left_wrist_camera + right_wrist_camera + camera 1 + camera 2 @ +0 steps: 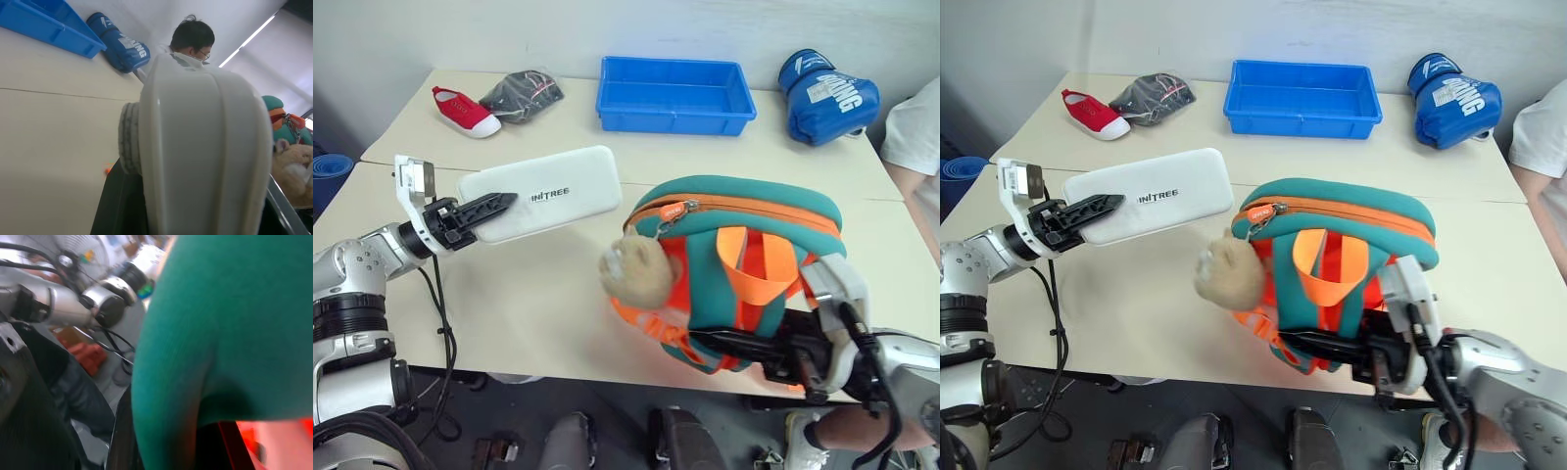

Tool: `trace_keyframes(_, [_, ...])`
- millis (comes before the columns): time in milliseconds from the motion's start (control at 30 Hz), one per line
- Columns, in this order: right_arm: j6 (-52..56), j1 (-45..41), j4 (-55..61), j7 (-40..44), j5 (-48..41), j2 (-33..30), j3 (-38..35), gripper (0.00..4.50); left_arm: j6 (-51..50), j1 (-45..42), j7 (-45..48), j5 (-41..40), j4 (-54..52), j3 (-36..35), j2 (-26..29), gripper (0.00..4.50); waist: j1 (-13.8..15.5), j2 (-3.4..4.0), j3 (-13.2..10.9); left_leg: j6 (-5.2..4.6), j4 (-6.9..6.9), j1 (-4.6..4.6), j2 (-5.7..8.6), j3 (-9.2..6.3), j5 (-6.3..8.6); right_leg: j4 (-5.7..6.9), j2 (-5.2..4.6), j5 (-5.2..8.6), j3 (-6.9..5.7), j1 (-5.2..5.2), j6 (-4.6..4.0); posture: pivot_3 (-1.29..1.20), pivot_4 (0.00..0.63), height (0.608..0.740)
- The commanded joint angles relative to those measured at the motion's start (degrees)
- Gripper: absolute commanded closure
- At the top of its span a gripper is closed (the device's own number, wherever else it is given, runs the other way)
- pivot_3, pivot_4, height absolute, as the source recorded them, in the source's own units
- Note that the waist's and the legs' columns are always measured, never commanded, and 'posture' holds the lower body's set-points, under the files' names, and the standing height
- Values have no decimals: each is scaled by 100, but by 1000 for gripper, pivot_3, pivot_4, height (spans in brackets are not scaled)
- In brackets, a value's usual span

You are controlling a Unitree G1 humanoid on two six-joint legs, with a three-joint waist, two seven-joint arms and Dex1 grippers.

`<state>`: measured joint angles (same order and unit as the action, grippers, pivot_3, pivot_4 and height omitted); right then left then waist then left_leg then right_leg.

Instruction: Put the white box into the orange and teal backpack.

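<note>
One white box [548, 199], one orange and teal backpack [744, 259]. Left gripper [489, 208] clamps the box's end, held off the bench [538, 304]. Right gripper [729, 341], closed, grips the backpack's lower edge.

Bright, even overhead light with soft shadows on the table [538, 294]; both wrist views blur at close range.

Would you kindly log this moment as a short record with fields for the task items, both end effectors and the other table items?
white box: held off the table by left end effector, lettering up
orange and teal backpack: held off the table near its front edge, zipper shut, plush toy facing left
right end effector: shut on backpack's lower part
elsewhere: blue tray, blue boxing glove, red shoe
</note>
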<state>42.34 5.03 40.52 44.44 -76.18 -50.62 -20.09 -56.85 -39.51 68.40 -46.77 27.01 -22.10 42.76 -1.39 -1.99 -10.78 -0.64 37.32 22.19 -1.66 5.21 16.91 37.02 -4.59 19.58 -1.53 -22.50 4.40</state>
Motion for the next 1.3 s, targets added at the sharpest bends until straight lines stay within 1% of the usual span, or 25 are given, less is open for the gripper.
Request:
trace_keyframes(33, [-219,-210,-298,102,383,-55,-234,4496,-121,-4,-279,-708,-791,-762,-22,3310,-7,-7,-2,0,1,0,0,-1,0,2,0,-1,0,-1,0,0,150,740])
trace_keyframes(167, [-150,-430,-320,58,300,55,-47,4496,-534,78,-901,-1525,-1669,-1348,-177,3310,-21,-4,-4,24,-8,-2,-4,-2,-14,10,4,-1,0,-8,-1,0,150,740])
trace_keyframes(233, [-123,-414,-317,112,370,83,44,4496,-848,111,-1111,-1915,-2111,-1368,-186,3310,-12,-4,-3,33,-14,-2,-4,-6,-19,8,6,0,-6,-8,-1,0,150,740])
trace_keyframes(267, [-134,-422,-342,133,429,102,93,4496,-1074,169,-1103,-2030,-2334,-1212,-95,3310,-12,-5,-3,33,-15,-2,-4,-5,-19,6,6,0,-6,-7,-1,0,150,740])
trace_keyframes(333, [-150,-483,-405,154,520,129,167,4496,-727,477,-855,-1504,-2949,-539,101,3310,-14,-3,-3,32,-12,-1,-2,-5,-18,2,5,0,-5,-4,-1,0,150,740])
trace_keyframes(367, [-152,-521,-436,166,556,140,196,4496,-613,535,-787,-1396,-3126,-334,117,3310,-10,-2,-3,29,-11,-3,4,-1,-17,0,2,-1,0,0,1,0,150,740])
trace_keyframes(433, [-164,-560,-475,207,650,150,228,4496,-8,628,-592,-883,-3348,158,155,3310,10,-2,-3,26,-6,-5,6,1,-18,0,1,-4,3,3,5,0,150,740])
trace_keyframes(600, [-125,-410,-379,200,623,169,117,4496,854,649,-289,-331,-3277,724,52,3310,19,-2,-3,28,-11,-7,3,0,-23,0,5,-11,2,2,-3,0,150,740])
trace_keyframes(633, [-118,-339,-348,203,614,165,86,4496,848,658,-211,-337,-3291,792,88,3310,21,-2,-3,28,-13,-7,2,-1,-23,-2,5,-11,1,2,-3,0,150,740])
trace_keyframes(733, [-124,-178,-291,228,640,151,48,4496,1226,693,198,31,-3430,1192,354,3310,22,-2,-3,25,-15,-3,3,0,-21,-12,5,-10,1,2,-3,0,150,740])
trace_keyframes(767, [-132,-147,-273,219,643,161,48,4496,1549,606,336,356,-3413,1456,420,3310,21,-2,-3,24,-14,-2,3,0,-21,-13,5,-10,1,2,-3,0,150,740])
trace_keyframes(833, [-142,-132,-259,198,643,174,64,4496,1905,443,473,743,-3332,1807,483,3310,27,-2,-3,22,-12,-2,3,2,-20,-14,5,-11,2,2,-3,0,150,740])
trace_keyframes(867, [-148,-133,-251,187,652,186,89,4496,1956,171,460,1039,-3290,2195,453,3310,54,-2,-3,21,-11,-2,4,2,-20,-13,5,-11,2,4,-3,0,150,740])
trace_keyframes(900, [-153,-156,-243,182,673,193,128,4496,1713,-126,390,1216,-3238,2557,433,3310,90,-2,-3,20,-7,-3,4,1,-20,-10,5,-11,1,5,-3,0,150,740])
trace_keyframes(933, [-160,-182,-233,166,693,206,165,4496,1691,-436,304,1397,-3129,2843,255,3310,130,-2,-3,18,-7,-3,4,0,-20,-10,6,-12,0,6,-2,0,150,740])
trace_keyframes(1000, [-152,-248,-251,146,704,220,200,4496,1770,-835,218,1614,-2922,3144,-47,3310,173,1,-1,-5,-1,-4,6,-1,-12,-8,6,-14,-1,11,1,0,150,740])
trace_keyframes(1067, [-157,-252,-256,138,753,260,232,4496,1985,-1229,27,1935,-2718,3498,-548,3310,166,5,1,-10,0,-3,8,5,-10,-11,6,-16,9,11,6,0,150,740])
trace_keyframes(1133, [-181,-235,-230,118,854,307,309,4496,2155,-1538,-265,2200,-2494,3804,-1222,3310,191,5,1,-4,6,4,8,5,-14,-12,8,-17,7,8,7,0,150,740])
trace_keyframes(1200, [-201,-264,-200,78,950,355,393,4496,2294,-1681,-499,2386,-2270,3958,-1778,3310,208,5,1,-4,15,11,9,6,-14,-13,11,-19,8,5,12,0,150,740])
trace_keyframes(1300, [-255,-329,-205,-1,1053,462,440,4496,2820,-1629,-501,2574,-1995,4093,-2361,3310,163,6,1,-6,28,16,6,12,-13,-12,16,-20,13,1,15,0,150,740])
